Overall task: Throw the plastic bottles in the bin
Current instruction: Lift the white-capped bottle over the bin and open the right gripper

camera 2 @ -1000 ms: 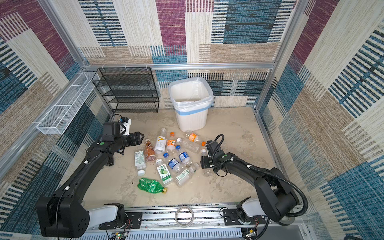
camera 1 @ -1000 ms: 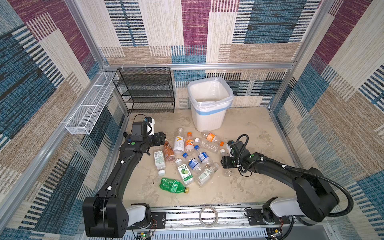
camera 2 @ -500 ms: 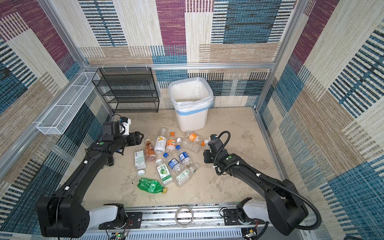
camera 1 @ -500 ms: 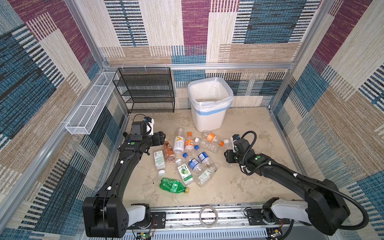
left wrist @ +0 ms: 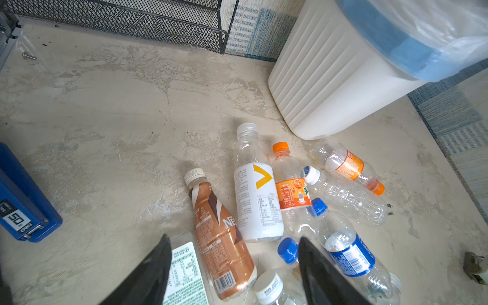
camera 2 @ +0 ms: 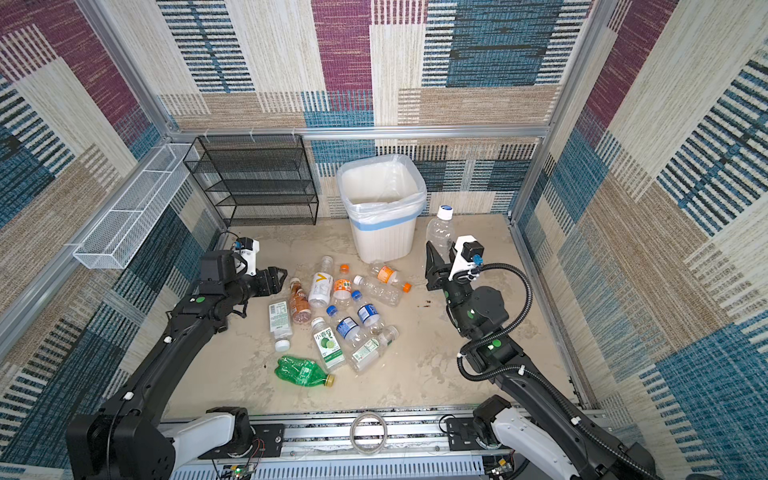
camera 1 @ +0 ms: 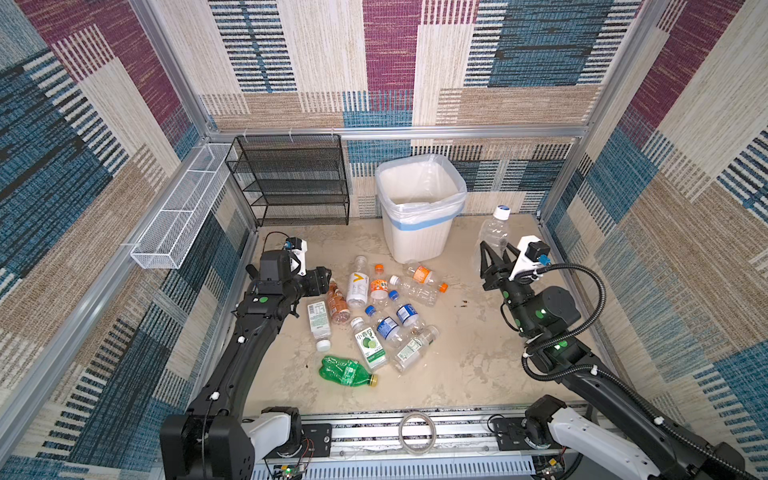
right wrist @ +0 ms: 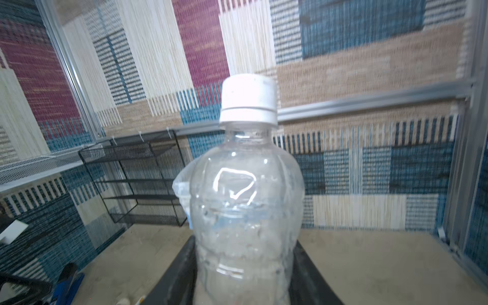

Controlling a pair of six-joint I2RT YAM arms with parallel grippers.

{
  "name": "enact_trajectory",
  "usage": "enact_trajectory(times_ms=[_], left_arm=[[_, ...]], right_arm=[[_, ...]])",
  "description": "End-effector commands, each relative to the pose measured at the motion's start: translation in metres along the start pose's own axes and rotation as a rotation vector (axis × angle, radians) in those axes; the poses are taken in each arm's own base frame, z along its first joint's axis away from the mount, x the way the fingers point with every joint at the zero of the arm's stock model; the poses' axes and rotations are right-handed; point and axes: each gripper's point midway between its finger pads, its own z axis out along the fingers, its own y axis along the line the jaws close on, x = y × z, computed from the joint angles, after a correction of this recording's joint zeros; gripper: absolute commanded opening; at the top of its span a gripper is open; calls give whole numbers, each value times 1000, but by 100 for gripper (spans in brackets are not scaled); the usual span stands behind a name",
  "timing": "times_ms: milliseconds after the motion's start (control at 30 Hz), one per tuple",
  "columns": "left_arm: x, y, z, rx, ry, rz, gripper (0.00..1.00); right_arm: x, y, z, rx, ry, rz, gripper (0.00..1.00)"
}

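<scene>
Bottle pile (camera 1: 374, 316) lies on the desk (camera 1: 457, 374), near side of the bin (camera 1: 415, 237), centre-left. The bottles are small, mostly clear and on their sides, with white, blue or orange caps and white, blue, orange or green labels. A crushed green bottle (camera 1: 345, 371) is nearest. A brown bottle (left wrist: 221, 232) is at the pile's left edge.

One clear bottle (camera 1: 494, 230) is off the desk: no label, dented, white cap up, roughly upright. The right end effector (camera 1: 496, 253) pinches its lower body, a finger (right wrist: 182, 269) on each side. It is held right of the bin, near rim height, not over the opening.

The left end effector (camera 1: 322, 276) is spread and holds nothing. It is low at the pile's left edge, above the brown bottle; I cannot tell if it touches.

The bin is white and ribbed, with a bag liner and blue band; no bottles are visible inside. A black rack (camera 1: 291, 178) stands far left.
</scene>
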Motion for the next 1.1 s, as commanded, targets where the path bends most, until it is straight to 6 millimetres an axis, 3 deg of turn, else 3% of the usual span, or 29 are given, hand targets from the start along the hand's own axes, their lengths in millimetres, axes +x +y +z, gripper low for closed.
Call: enact_trajectory(times_ms=[0, 167, 233, 333, 433, 467, 533, 633, 700, 900, 1067], left_arm=[[-13, -4, -5, 20, -79, 8, 76], [-15, -3, -15, 4, -131, 9, 77], [-12, 1, -17, -12, -138, -16, 77], [0, 15, -15, -82, -109, -99, 77], [22, 31, -9, -163, -35, -181, 77], [29, 36, -8, -185, -13, -207, 77], [41, 40, -6, -207, 24, -249, 78], [57, 39, -4, -197, 56, -301, 79], [63, 40, -4, -198, 67, -316, 81], [77, 46, 1, -226, 107, -355, 83], [102, 52, 9, -257, 181, -389, 83]], right_arm=[[-108, 13, -17, -27, -461, -164, 45], [-158, 14, -30, 25, -729, -199, 48], [-166, 17, -10, 42, -718, -192, 49], [-145, 32, 79, -11, -444, -170, 49], [-89, 52, 178, -80, -66, -175, 48], [-70, 53, 198, -80, 26, -176, 51], [-52, 47, 217, -47, 101, -160, 64], [-50, 30, 221, -30, 128, -111, 91], [-59, 19, 217, -5, 105, -100, 100], [-86, -6, 183, 52, 26, -95, 99], [-63, -38, 143, 118, 50, -76, 99]])
